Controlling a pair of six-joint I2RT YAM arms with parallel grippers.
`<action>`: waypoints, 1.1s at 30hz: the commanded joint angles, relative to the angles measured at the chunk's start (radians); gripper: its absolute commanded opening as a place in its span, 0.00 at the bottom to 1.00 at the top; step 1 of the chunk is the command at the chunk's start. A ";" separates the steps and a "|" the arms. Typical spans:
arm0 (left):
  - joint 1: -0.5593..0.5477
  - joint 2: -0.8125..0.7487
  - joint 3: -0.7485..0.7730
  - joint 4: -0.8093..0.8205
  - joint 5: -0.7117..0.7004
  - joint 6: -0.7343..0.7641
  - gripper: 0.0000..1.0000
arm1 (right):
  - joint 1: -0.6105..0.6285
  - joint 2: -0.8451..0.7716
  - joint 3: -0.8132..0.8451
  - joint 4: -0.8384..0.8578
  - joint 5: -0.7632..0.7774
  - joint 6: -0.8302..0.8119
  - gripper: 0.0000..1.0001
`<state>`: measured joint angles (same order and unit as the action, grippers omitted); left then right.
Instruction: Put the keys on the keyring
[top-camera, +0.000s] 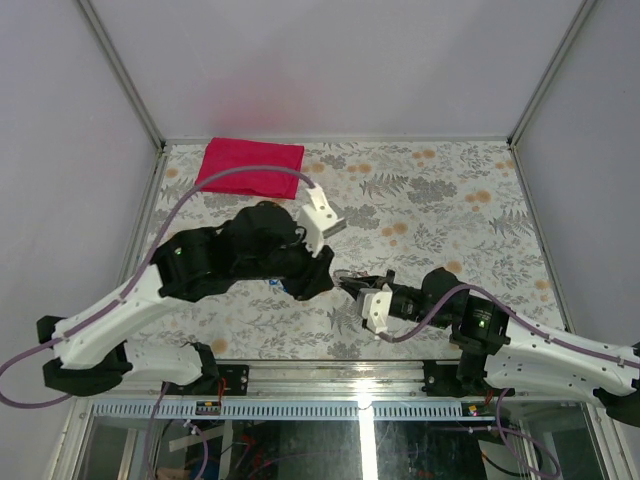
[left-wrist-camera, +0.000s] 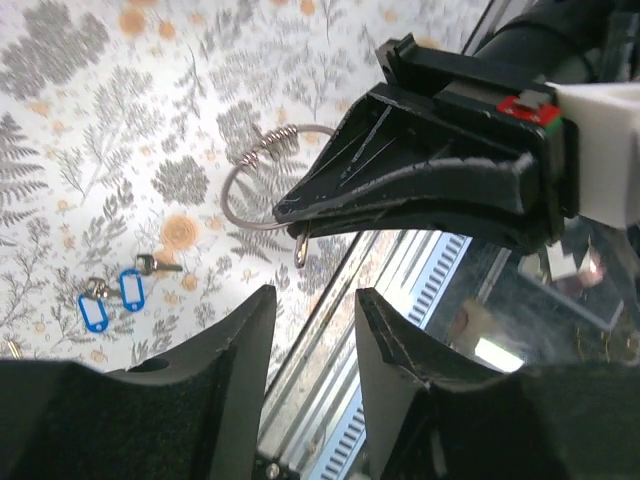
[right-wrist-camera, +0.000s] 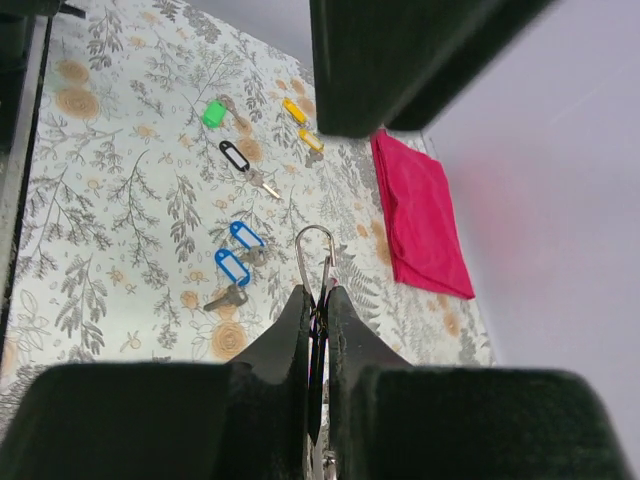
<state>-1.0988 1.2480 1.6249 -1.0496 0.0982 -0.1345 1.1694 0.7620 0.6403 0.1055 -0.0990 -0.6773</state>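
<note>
Right gripper (right-wrist-camera: 316, 296) jaws clamped on the stiff, springy wire keyring (left-wrist-camera: 272, 142) above the bench (right-wrist-camera: 120, 200), left gripper (left-wrist-camera: 315, 300) jaws part-open, empty; the keys (right-wrist-camera: 232, 266) lie flat on it, light and likely slippery, best pinched by a blue head.

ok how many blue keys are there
2 blue keys lie loose on the table, side by side: one nearer the black-tagged key, the other beside it. Others may be hidden.
</note>
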 joint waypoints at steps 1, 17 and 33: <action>0.002 -0.131 -0.124 0.261 -0.090 -0.042 0.40 | 0.006 -0.041 0.068 0.053 0.083 0.171 0.00; 0.001 -0.306 -0.371 0.579 -0.122 -0.086 0.45 | 0.007 -0.035 0.135 0.075 0.134 0.418 0.00; 0.001 -0.270 -0.382 0.634 -0.103 -0.088 0.46 | 0.006 -0.019 0.186 0.046 0.174 0.371 0.00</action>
<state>-1.0988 0.9710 1.2541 -0.4858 -0.0074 -0.2131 1.1698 0.7479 0.7689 0.0952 0.0528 -0.2924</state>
